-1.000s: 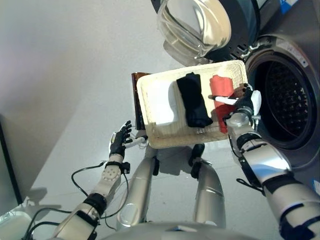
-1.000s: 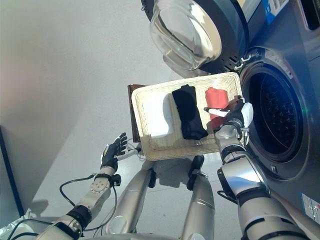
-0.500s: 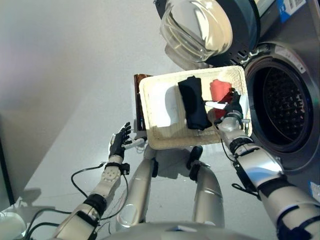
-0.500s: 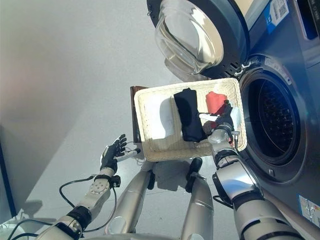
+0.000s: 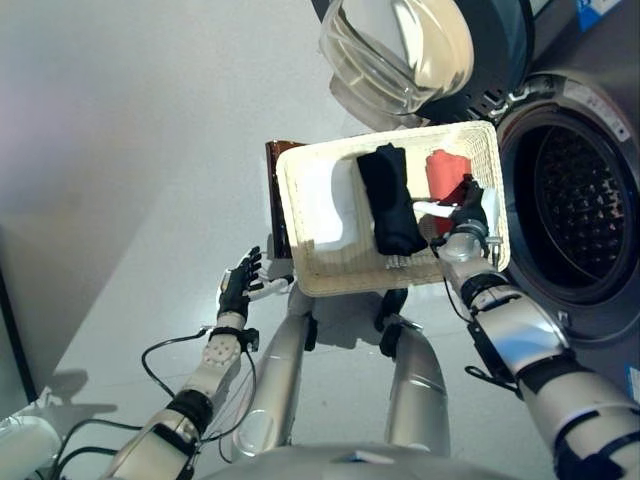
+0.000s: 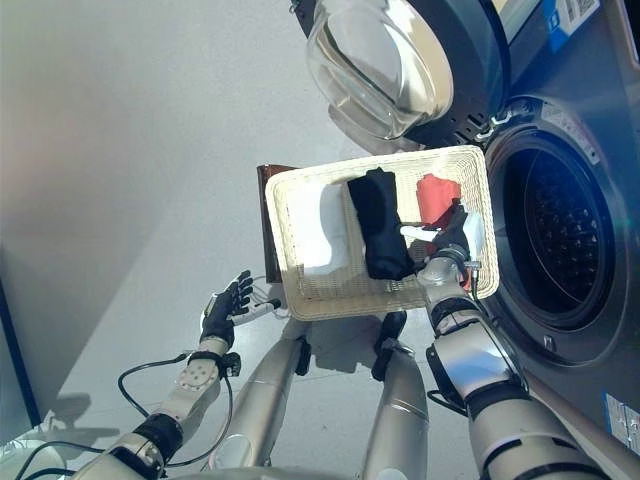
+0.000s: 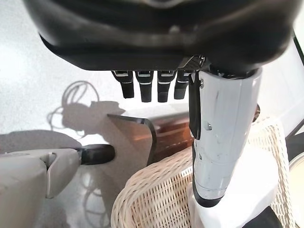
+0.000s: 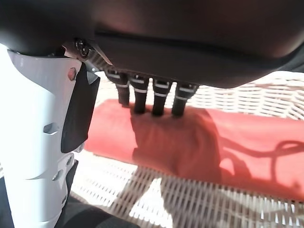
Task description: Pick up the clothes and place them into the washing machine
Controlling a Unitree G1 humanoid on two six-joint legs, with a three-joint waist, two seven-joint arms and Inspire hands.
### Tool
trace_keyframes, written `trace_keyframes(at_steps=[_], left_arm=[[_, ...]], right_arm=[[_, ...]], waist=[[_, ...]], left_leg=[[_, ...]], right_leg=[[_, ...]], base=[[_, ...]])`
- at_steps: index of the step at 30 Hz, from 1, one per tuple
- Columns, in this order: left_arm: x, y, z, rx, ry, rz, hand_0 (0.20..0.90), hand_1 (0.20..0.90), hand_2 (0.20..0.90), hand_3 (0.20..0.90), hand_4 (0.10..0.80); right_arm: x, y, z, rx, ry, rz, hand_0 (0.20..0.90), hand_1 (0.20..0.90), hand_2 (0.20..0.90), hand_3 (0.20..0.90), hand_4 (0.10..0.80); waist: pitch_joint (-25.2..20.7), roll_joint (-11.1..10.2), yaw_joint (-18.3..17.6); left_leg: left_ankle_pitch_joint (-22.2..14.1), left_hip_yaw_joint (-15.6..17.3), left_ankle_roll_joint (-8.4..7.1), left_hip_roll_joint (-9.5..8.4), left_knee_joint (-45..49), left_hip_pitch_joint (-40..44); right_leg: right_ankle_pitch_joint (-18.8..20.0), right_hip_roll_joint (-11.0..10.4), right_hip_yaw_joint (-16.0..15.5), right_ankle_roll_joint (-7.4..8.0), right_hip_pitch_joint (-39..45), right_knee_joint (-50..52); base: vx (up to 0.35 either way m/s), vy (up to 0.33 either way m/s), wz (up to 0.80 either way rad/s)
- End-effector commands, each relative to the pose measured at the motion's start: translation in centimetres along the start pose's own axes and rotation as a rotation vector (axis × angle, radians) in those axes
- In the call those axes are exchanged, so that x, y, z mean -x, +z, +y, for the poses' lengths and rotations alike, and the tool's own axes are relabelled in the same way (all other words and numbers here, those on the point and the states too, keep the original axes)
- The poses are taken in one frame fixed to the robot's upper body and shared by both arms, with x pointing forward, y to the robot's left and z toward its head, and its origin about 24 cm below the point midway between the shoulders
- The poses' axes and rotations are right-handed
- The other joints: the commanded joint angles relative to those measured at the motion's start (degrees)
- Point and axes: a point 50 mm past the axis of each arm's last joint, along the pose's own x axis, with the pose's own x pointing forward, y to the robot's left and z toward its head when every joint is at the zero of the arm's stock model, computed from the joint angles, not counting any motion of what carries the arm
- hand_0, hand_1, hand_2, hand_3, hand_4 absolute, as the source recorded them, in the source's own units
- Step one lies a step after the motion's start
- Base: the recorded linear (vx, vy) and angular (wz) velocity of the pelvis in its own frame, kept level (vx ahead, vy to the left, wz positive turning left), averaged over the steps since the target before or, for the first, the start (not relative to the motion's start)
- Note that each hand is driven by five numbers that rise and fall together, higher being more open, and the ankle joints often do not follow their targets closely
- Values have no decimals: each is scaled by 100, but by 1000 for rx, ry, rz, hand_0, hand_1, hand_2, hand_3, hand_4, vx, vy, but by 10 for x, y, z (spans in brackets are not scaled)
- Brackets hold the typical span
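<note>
Grey floor runs under everything. Nearest, the left hand [image 5: 238, 285] hangs idle with relaxed, straight fingers and nothing in it, just short of the basket's [image 5: 300, 200] near left corner. Inside the basket lie a white cloth [image 5: 328, 205] toward the left edge, a black cloth [image 5: 391, 200] in the middle, and a red cloth [image 5: 445, 170] at the right edge. The right hand [image 5: 468, 215] hovers over the red cloth, fingers [image 8: 152, 97] extended down onto or just above it, thumb apart, nothing gripped. Beyond the basket's right edge gapes the washer drum [image 5: 580, 215], its door [image 5: 400, 45] swung open past the far edge.

To grasp well, I judge the fingers should press into the fold and close with the thumb underneath, gathering the whole bundle before lifting toward the drum.
</note>
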Motion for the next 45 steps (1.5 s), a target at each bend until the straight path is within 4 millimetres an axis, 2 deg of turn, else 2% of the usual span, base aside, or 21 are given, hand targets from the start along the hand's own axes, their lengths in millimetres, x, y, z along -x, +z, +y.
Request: trace_keyframes(at_steps=[1,14,27,35,45], left_arm=[[-5,15,5,20,35,-89,900,900,900,900,800],[-1,2,10,10,53,-35,900,900,900,900,800],[1,-6,14,8,71,-1,900,900,900,900,800],[-2,-2,13,11,72,-9,900,900,900,900,800],[-3,5,16,29,78,-44,900,900,900,900,800]], right_arm=[[-16,33,-33,10,-112,-155,900,900,900,900,800],[-8,16,-20,7,-60,-139,900,900,900,900,800],[-7,5,-23,18,-57,-121,900,900,900,900,800],[-9,8,-26,24,-70,-129,900,900,900,900,800],[-19,27,-45,17,-136,-163,900,900,900,900,800]], waist=[[157,76,35],[-9,16,-68],[-36,-27,-132],[3,3,-134],[117,145,-73]], left_leg=[[-866,163,-459,-93,547,-4],[-902,208,-448,-73,475,322],[-850,233,-455,-41,373,485],[-844,222,-455,-22,413,375],[-903,241,-451,-37,676,-44]], right_leg=[[999,50,143,158,841,-1841],[1048,59,191,188,1104,-1946],[1091,94,202,188,1249,-2047],[1060,99,195,166,1097,-1945],[957,114,214,124,633,-1605]], base=[[0,0,0],[20,3,-4],[-1,-4,-1],[0,0,0],[-3,0,1]])
